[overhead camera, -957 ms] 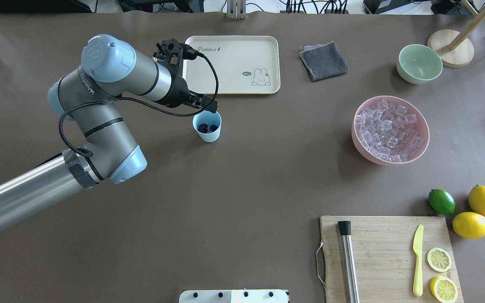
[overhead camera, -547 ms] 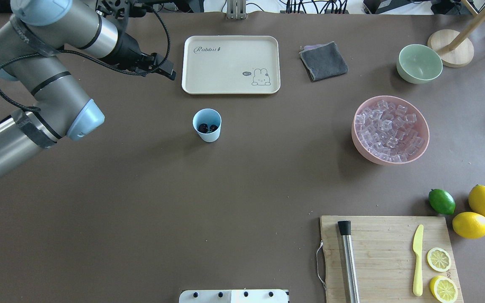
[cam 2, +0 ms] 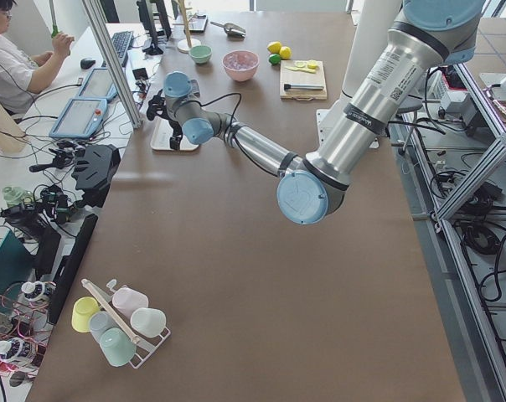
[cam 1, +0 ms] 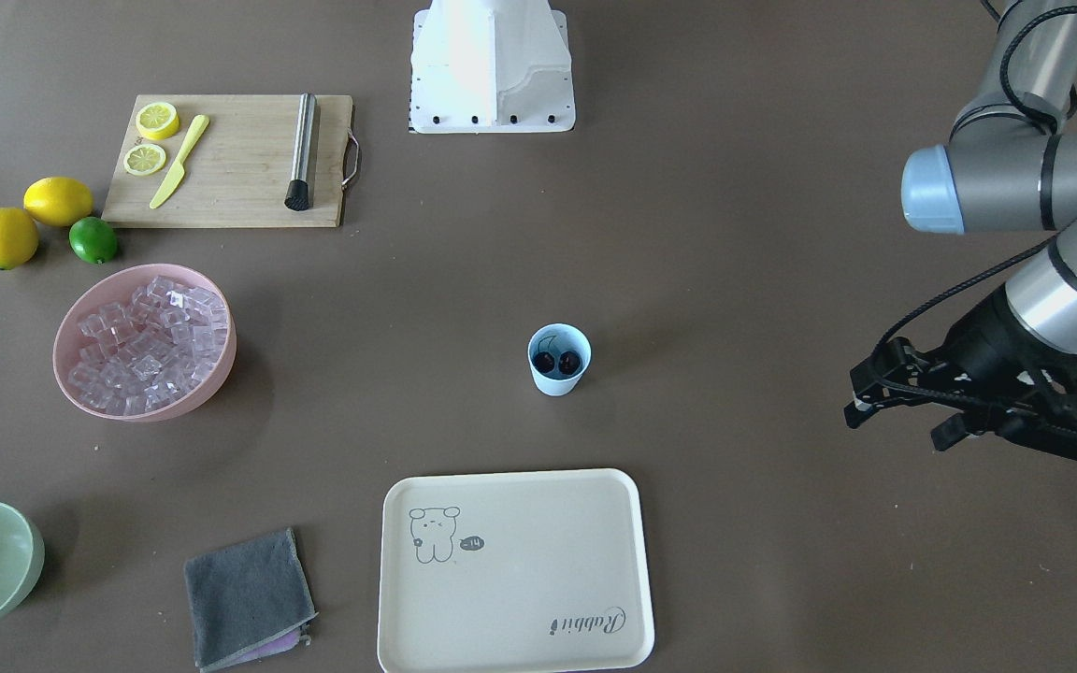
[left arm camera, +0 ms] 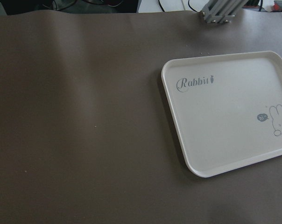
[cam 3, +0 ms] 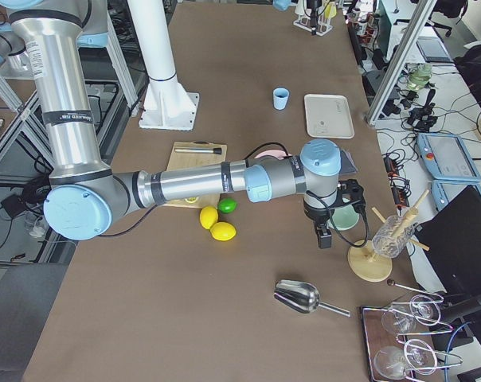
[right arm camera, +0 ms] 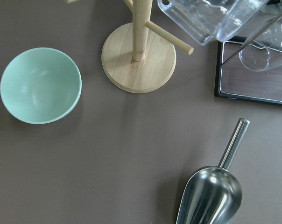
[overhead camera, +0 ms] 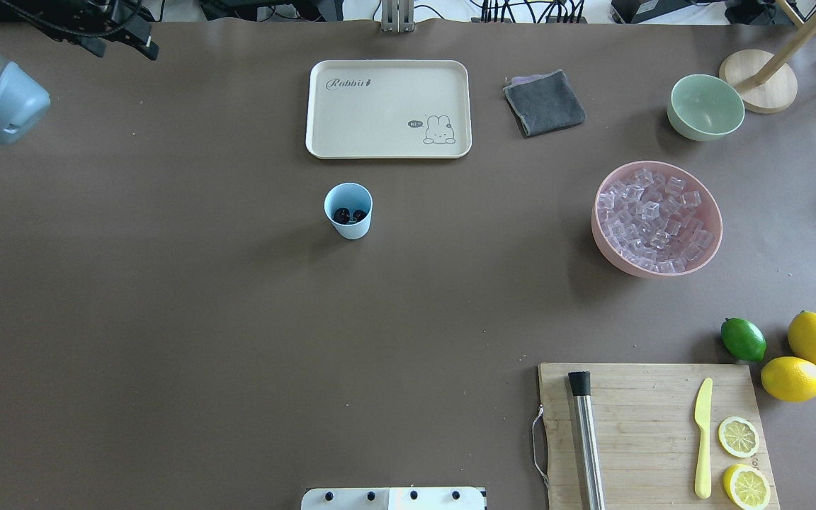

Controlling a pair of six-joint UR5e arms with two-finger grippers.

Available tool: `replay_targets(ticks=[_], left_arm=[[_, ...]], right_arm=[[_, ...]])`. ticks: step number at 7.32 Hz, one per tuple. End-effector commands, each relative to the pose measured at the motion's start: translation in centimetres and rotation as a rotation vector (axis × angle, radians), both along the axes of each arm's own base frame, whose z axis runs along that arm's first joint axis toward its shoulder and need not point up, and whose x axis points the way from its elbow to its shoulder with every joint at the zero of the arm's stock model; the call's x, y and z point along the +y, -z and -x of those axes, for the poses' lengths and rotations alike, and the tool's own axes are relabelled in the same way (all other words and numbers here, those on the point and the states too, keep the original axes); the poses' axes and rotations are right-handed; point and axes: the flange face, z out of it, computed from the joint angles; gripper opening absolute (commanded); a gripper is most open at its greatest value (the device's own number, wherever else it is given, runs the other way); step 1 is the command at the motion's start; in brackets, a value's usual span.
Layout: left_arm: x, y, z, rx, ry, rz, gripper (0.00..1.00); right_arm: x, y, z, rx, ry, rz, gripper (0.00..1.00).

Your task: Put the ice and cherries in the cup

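The light-blue cup [overhead camera: 348, 221] stands upright mid-table, in front of the cream tray, and also shows in the front-facing view [cam 1: 558, 379]. The dark cherries [overhead camera: 349, 214] lie inside it [cam 1: 561, 361]. The ice [overhead camera: 652, 216] is a heap of clear cubes in the pink bowl [overhead camera: 635, 268], far to the cup's right. My left gripper [overhead camera: 125, 48] is high at the table's far left corner, well away from the cup, its fingers apart and empty [cam 1: 896, 422]. My right gripper [cam 3: 324, 231] shows only in the exterior right view, near the green bowl; it is empty, but I cannot tell whether it is open or closed.
A cream rabbit tray [overhead camera: 388, 108], a grey cloth [overhead camera: 544, 103] and a pale green bowl [overhead camera: 705, 106] lie along the far side. A cutting board [overhead camera: 652, 432] with muddler, knife and lemon slices, a lime [overhead camera: 743, 338] and lemons sit front right. A metal scoop [right arm camera: 211, 196] lies beyond the wooden stand.
My left gripper was right over the cup a second ago and has drawn back up and to the far left corner. The cherries stay in the cup.
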Motion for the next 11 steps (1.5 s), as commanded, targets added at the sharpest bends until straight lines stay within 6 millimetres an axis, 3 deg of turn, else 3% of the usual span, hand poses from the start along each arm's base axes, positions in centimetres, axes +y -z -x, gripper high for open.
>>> replay_targets(ticks=[1,3,4,6,8,9,10,11], left_arm=[[-1.3,-4.2,7.9,-0.088,0.023,0.041,0.98],[-1.8,-10.3,13.9,-0.119,0.065,0.101,0.98],[-2.0,-11.6,15.6,-0.133,0.090,0.141,0.98],[-1.8,-12.5,16.9,-0.147,0.086,0.165,0.98],[-1.2,-13.1,20.1,-0.170,0.067,0.167,0.98],[0.4,-15.4,20.2,-0.172,0.064,0.195,0.98],[1.3,-15.2,20.4,-0.172,0.067,0.184,0.98],[3.8,-16.7,20.9,-0.172,0.070,0.197,0.98]], right_arm=[[0.3,-0.3,0.3,-0.040,-0.024,0.042,1.00],[0.6,-0.5,0.5,-0.059,-0.022,0.044,1.00],[0.6,-0.4,0.6,-0.063,-0.031,0.053,1.00],[0.5,-0.2,1.1,-0.064,-0.023,0.050,1.00],[0.1,0.3,2.6,-0.061,0.005,0.036,1.00],[0.4,0.7,2.6,-0.063,0.006,0.029,1.00],[0.4,0.4,2.7,-0.062,0.007,0.033,1.00],[0.4,0.7,2.7,-0.060,0.008,0.028,1.00]])
